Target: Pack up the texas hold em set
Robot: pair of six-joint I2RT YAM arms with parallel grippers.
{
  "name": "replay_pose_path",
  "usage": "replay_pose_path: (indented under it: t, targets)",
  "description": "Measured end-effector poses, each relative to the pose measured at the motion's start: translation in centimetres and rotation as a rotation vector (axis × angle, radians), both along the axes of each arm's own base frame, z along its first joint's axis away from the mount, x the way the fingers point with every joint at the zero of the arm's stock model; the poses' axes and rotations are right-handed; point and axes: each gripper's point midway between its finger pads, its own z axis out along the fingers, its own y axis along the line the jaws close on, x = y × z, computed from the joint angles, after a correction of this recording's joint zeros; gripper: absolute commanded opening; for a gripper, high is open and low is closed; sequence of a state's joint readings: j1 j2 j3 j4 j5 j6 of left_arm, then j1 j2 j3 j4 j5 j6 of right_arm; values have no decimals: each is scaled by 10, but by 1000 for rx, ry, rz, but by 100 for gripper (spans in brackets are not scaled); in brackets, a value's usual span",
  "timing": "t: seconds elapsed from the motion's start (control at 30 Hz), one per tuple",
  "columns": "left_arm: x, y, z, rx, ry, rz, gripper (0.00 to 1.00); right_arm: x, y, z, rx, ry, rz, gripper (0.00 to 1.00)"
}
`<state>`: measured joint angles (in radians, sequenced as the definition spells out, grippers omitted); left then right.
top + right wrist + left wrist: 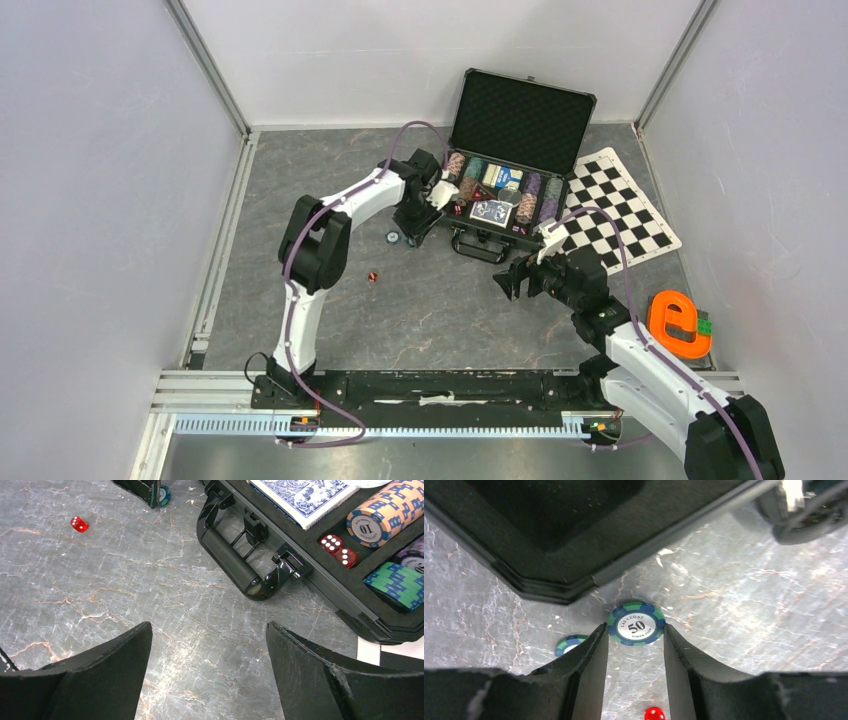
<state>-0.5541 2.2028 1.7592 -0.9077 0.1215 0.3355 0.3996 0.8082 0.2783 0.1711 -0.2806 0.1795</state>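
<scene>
The black case (522,120) of the texas hold em set lies open at the back, with rows of chips, blue card decks (305,495) and two red dice (339,550) inside. My left gripper (635,628) is down on the table by the case's left front corner (549,575). Its fingertips touch both edges of a flat green-and-blue "50" poker chip (636,624). A second chip (569,644) peeks out behind the left finger. One loose red die (372,276) lies nearer. My right gripper (209,630) hovers open and holds nothing, in front of the case handle (235,562).
A black-and-white checkered mat (620,205) lies under the case's right side. An orange ring-shaped object (678,322) sits at the right edge beside my right arm. White walls and rails enclose the grey marbled table (440,310).
</scene>
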Motion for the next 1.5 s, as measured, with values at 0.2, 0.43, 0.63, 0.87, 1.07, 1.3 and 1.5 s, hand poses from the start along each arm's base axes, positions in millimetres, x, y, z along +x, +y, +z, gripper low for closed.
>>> replay_pose_path:
  t: [0.2,0.43,0.63,0.87,1.07,1.3,1.5]
  targets:
    - [-16,-11,20,-60,-41,18,45,-5,6,1,37,25,23,89]
    - [-43,-22,39,-98,-103,20,58,-3,13,4,60,87,28,89]
    - [-49,-26,39,-107,-125,47,91,-3,14,5,68,103,25,89]
    - [-73,-49,29,-48,-203,26,100,-4,-3,4,29,109,-57,92]
    - [-102,-76,36,-80,-232,41,100,-2,-30,9,-22,77,-198,92]
    - [-121,-94,44,-129,-223,103,100,-2,-69,32,-45,-26,-390,91]
    - [-130,-109,33,-117,-189,85,94,-3,-86,58,-10,-123,-475,91]
